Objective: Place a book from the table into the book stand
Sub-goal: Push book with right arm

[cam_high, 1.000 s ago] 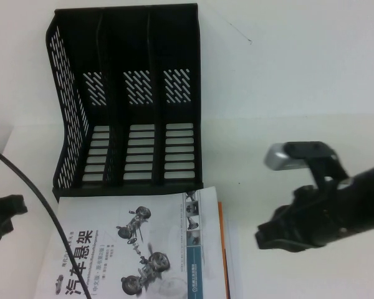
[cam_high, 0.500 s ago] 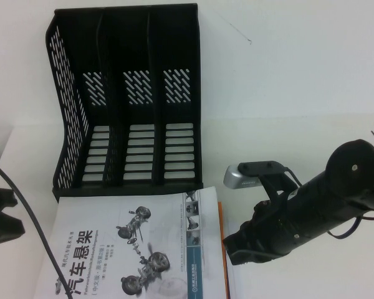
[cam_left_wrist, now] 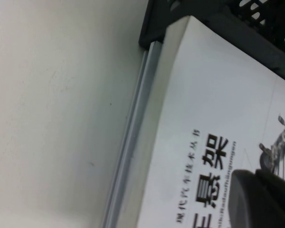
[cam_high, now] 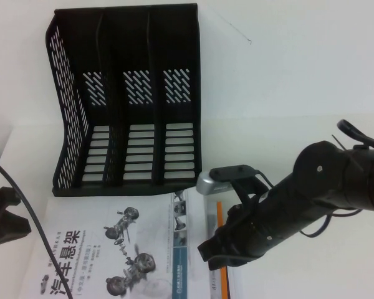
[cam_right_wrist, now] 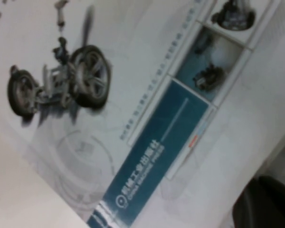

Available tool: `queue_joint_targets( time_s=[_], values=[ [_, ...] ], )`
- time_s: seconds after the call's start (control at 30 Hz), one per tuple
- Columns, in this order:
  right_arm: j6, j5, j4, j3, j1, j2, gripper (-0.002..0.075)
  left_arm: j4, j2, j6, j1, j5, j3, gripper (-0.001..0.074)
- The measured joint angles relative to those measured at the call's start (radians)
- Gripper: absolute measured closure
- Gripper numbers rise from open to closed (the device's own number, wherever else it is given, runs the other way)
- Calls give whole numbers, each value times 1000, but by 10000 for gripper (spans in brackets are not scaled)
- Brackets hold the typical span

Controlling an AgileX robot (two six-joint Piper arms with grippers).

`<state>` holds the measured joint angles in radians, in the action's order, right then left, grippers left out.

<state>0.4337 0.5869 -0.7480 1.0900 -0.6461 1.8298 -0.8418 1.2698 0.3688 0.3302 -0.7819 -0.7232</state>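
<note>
Task barely begun, by my judgement: nothing is in the rack yet, and the grasp, lift and slotting are all left.

Nearest, at 7 o'clock in the high view: the book [cam_high: 112, 246] lies flat on the table [cam_high: 299, 81], cover up, far edge just short of the book stand's front lip. An orange-edged book [cam_high: 219, 215] peeks out from under it at its 3 o'clock side.

Right gripper [cam_high: 215, 256] at 5 o'clock, low over the book's blue-strip edge; its wrist view is filled with the cover [cam_right_wrist: 133, 109]. Its fingers are shut, holding nothing.

Left gripper [cam_high: 3, 218] at 9 o'clock, beside the book's title edge. One dark finger tip overlaps the cover in its wrist view; the gripper is shut, holding nothing.

Farthest, 11 to 12 o'clock: the book stand [cam_high: 128, 99], three slots, all empty.
</note>
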Motion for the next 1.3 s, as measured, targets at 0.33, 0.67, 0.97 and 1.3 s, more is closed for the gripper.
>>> queue_joint_targets(
  time_s=[0.33,0.67,0.97,1.3],
  values=[
    [0,13,2,59,-12,44,722,-24,0,25,55,-30,0,738],
    [-104,43,117,64,-12,32,722,-100,0,80,156,-66,-1,738],
    [-172,77,213,64,-13,30,722,-102,0,100,158,-86,-1,738],
    [-172,75,183,75,-16,11,722,-102,0,116,158,-91,-1,738]
  ],
)
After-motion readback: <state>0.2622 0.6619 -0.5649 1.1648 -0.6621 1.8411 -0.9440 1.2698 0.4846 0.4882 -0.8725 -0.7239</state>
